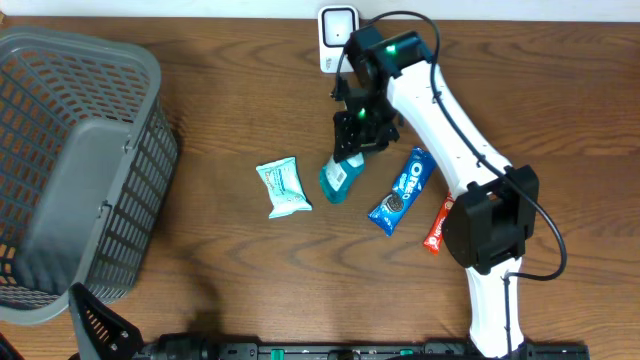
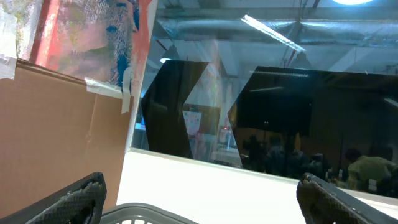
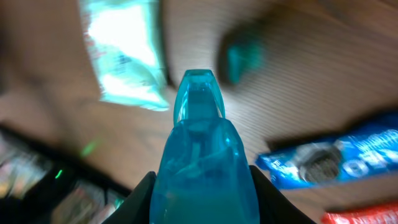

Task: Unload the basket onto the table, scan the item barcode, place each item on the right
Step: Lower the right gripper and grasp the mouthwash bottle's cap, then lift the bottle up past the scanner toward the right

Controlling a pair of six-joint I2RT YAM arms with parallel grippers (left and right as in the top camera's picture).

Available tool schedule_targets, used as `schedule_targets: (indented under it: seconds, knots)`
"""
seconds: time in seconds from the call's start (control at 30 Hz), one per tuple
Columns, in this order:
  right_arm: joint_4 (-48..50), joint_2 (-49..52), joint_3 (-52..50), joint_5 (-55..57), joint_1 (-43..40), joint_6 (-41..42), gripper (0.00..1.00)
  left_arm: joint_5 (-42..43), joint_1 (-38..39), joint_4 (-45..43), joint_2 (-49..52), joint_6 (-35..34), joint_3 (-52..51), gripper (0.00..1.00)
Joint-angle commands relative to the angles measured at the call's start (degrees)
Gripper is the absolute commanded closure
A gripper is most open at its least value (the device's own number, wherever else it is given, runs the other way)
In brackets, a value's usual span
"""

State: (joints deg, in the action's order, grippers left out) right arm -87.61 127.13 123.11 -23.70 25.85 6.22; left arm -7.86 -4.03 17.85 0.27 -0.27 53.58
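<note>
Wooden table (image 1: 230, 90): teal bottle (image 1: 337, 180) between pale packet (image 1: 283, 188), Oreos (image 1: 400, 192).

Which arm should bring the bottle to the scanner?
Right. The right gripper is shut on the bottle, near the scanner; the left gripper is open and empty, off by the basket.

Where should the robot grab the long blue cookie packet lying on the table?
Probably across its narrow middle, coming straight down from above. The long, flat blue plastic cookie packet lies slanted on the wooden table. It looks too flat to catch from the side, so the jaws should turn crosswise to its length and pinch its two long edges.
</note>
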Motion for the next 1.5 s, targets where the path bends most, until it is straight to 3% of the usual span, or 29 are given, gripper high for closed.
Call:
schedule_targets:
  seconds: [0.0, 0.27, 0.53, 0.93, 1.27, 1.47]
  knots:
    - [-0.9, -0.2, 1.7, -15.2, -1.4, -13.1, 0.89, -0.3, -0.3, -0.2, -0.1, -0.9, 0.3, 0.02]
    - [-3.4, -0.2, 1.7, -28.6, -4.0, -22.7, 0.92, -0.3, -0.3, -0.2, -0.1, -0.9, 0.3, 0.02]
    - [-3.7, -0.2, 1.8, -26.8, -4.9, -24.7, 0.96, -0.3, -0.2, -0.2, -0.1, -0.9, 0.3, 0.02]
    - [6.2, -0.2, 4.2, 5.6, -4.9, -6.4, 0.99, -0.3, -0.3, -0.2, -0.1, -3.2, -1.0, 0.02]
    - [11.2, -0.2, 7.9, 22.6, -4.8, -5.4, 0.99, -0.3, -0.3, 1.1, 0.0, -9.1, -9.5, 0.02]
    - [17.8, -0.2, 7.9, 33.2, -4.7, -5.0, 0.99, 0.4, -0.3, 1.1, 0.0, -7.7, -15.7, 0.02]
